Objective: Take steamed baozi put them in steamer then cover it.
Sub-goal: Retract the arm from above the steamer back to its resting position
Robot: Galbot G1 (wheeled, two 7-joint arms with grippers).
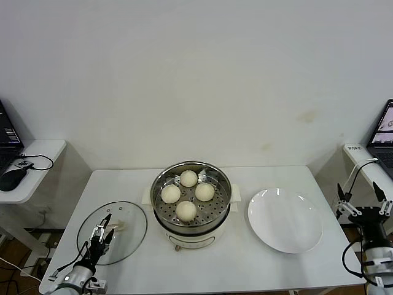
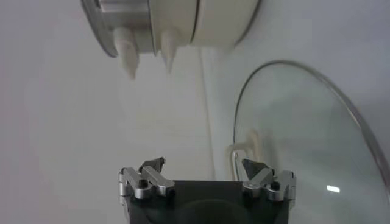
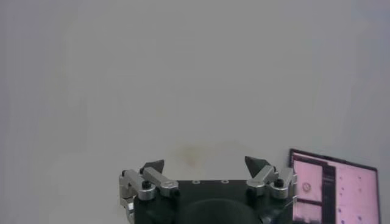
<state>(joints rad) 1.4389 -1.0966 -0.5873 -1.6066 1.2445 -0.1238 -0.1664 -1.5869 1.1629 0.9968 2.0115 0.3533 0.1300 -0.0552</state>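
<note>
Four cream-white baozi (image 1: 187,194) sit on the perforated tray inside the steel steamer (image 1: 158,185) at the table's middle. The clear glass cover (image 1: 129,232) lies flat on the table to the steamer's left, its white handle (image 1: 119,226) up. My left gripper (image 1: 103,230) is open and empty, hovering over the cover's near side just short of the handle. In the left wrist view the gripper (image 2: 204,165) faces the cover (image 2: 304,122) and its handle (image 2: 245,148), with the steamer (image 2: 177,24) beyond. My right gripper (image 1: 363,203) is open and empty, raised off the table's right edge.
An empty white plate (image 1: 285,219) lies right of the steamer. Side tables with laptops stand at both edges: one at the left with a mouse (image 1: 12,176), one at the right (image 1: 384,138). The right wrist view shows the wall and a laptop screen (image 3: 332,192).
</note>
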